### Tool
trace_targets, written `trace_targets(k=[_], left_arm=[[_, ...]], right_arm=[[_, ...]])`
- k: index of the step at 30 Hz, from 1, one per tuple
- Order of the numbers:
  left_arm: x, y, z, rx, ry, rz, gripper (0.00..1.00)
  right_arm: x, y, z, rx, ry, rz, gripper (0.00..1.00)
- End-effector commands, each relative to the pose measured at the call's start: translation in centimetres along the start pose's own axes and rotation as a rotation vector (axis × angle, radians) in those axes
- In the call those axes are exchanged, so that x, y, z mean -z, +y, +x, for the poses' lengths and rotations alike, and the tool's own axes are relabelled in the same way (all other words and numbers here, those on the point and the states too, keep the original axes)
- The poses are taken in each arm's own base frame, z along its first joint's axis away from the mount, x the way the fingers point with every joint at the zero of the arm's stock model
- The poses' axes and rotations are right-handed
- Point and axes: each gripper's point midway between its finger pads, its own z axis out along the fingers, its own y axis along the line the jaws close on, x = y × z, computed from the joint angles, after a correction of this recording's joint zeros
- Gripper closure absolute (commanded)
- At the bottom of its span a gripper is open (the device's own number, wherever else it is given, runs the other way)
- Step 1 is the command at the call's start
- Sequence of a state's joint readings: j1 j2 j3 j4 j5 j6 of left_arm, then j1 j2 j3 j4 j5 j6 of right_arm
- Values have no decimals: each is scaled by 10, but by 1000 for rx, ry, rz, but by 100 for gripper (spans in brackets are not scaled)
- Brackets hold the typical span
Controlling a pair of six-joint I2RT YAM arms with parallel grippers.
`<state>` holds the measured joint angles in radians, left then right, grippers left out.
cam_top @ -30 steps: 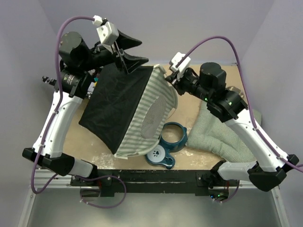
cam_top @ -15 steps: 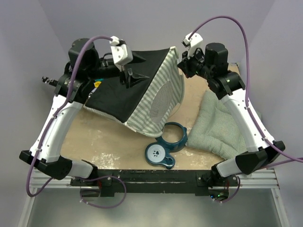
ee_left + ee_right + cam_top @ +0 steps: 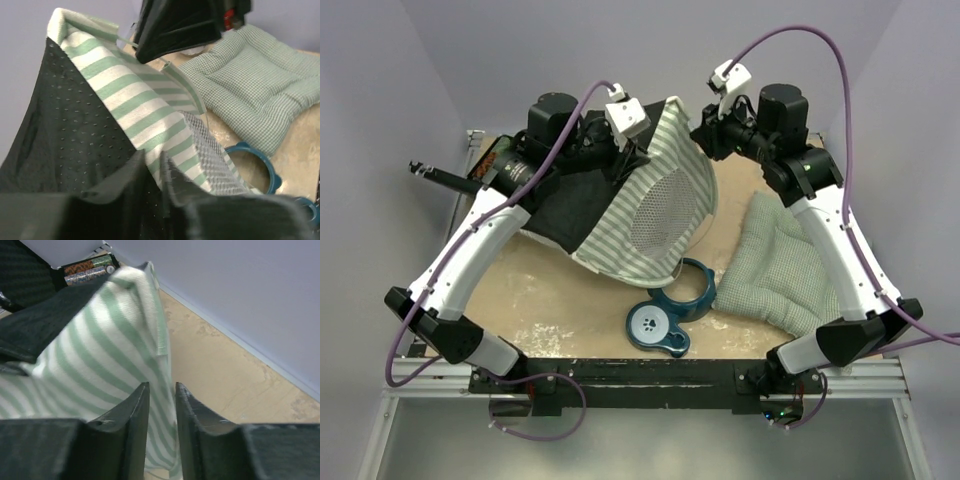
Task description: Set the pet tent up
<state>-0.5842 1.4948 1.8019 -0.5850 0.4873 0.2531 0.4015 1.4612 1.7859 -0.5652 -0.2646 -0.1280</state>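
Overhead, the tan table (image 3: pixel 550 300) is carrying the green-and-white striped fabric pet tent (image 3: pixel 620 225) with its black floor panel. The tent is hanging tilted over the far middle between the two arms, while the flat green checked cushion (image 3: pixel 785 270) is lying to its right and the teal double pet-bowl stand (image 3: pixel 652 325) is sitting just beside its lower striped edge. The left gripper (image 3: pixel 162 172) is clamping the seam where black panel meets stripes, and the right gripper (image 3: pixel 160 415) is straddling the tent's striped top corner, fingers a little apart; I cannot tell whether they are pinching the cloth.
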Motion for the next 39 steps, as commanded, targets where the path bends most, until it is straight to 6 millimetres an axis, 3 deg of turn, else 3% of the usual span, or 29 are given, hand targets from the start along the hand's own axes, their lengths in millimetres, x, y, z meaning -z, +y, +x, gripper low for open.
trace_targets(k=[1, 4, 8, 11, 13, 17, 20, 25, 32, 39], left_arm=[[1, 31, -19, 71, -52, -151, 97], [9, 46, -48, 102, -160, -138, 100], [27, 74, -72, 207, -285, -118, 100], [36, 87, -77, 249, -351, -135, 100], [40, 92, -84, 243, -400, -140, 100], [42, 101, -84, 275, -420, -143, 100], [45, 110, -81, 305, -430, -157, 100], [45, 119, -75, 318, -432, -164, 100], [47, 121, -80, 304, -460, -146, 100], [46, 123, -81, 308, -467, -142, 100]], right_arm=[[25, 23, -45, 3, -146, -107, 55], [29, 29, -44, -5, -130, -149, 32], [43, 7, -50, -36, -147, -123, 26], [55, -21, -38, -110, -133, -85, 23], [58, -37, -13, -212, -94, -73, 22], [47, -52, 72, -348, 46, -72, 22], [41, -56, 114, -417, 87, -102, 23], [30, -52, 139, -426, 45, -134, 22], [-3, -76, 147, -464, -59, -94, 22], [-33, -82, 148, -651, -171, -148, 23]])
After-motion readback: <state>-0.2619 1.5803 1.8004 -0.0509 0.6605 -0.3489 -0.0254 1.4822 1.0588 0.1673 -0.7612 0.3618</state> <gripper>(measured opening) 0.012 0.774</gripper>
